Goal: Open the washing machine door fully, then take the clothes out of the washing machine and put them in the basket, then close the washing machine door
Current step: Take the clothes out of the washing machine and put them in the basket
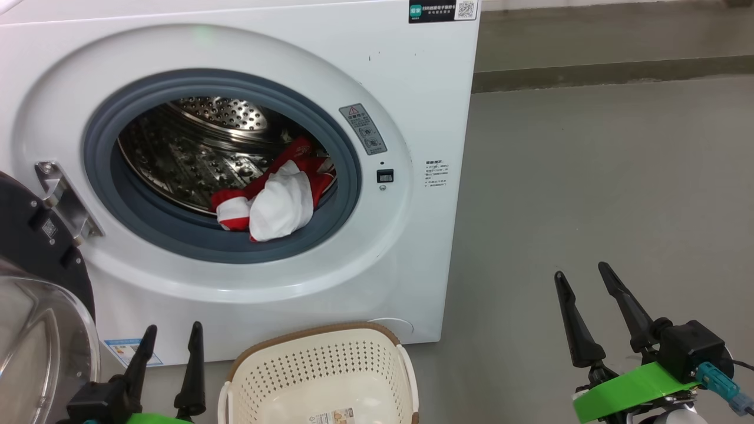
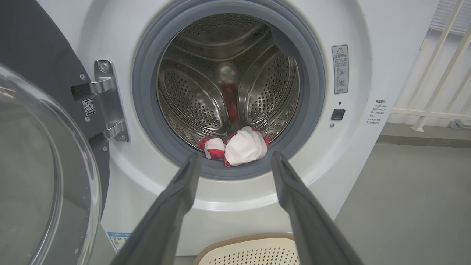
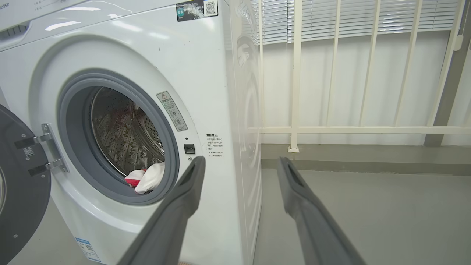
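**White washing machine (image 1: 412,88), red-and-white clothes (image 1: 277,200), cream basket (image 1: 353,359)**

The washing machine's white front carries a grey rubber ring (image 1: 97,171) round a silvery drum (image 1: 177,159) dotted all over with small holes. One piece of the clothes is banded red and white; another is plain white. The washing machine door (image 1: 17,235) has a glossy black rim and clear glass. The basket's cream wall shows rows of perforations under a brown rim, with white handles. Each end effector, left (image 1: 174,325) and right (image 1: 581,270), has dark fingers above a bright green band (image 1: 636,388). The floor (image 1: 589,176) is plain grey.
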Motion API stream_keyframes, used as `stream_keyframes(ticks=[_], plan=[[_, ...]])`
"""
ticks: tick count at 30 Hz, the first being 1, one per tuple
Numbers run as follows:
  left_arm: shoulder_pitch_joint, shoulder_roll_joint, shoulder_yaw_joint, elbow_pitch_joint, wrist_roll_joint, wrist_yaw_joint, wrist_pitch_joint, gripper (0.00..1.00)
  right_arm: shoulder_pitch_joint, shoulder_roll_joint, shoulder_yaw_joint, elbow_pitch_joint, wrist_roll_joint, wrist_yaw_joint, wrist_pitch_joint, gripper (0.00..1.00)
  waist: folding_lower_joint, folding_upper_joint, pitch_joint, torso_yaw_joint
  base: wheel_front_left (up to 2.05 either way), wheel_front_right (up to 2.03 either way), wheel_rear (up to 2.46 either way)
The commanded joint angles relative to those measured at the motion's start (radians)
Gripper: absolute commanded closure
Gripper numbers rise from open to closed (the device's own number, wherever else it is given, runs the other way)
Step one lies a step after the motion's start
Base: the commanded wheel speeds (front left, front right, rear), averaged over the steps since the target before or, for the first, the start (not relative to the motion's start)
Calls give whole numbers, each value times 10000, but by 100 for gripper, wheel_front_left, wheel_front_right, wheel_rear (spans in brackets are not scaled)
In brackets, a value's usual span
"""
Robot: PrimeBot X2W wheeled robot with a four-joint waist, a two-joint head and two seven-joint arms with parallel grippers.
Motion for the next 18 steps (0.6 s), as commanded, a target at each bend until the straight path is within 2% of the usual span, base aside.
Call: stream_keyframes(ticks=[1,18], plan=[[-202,109,365,-194,94,-73,-122,0,-192,-148,222,-271,1,48,-65,0,0,0,0,-1,0,0,0],[-294,64,373,-195,153,-118,-122,0,-172,-82,168,-301,14,48,-65,0,0,0,146,73,0,0,0]])
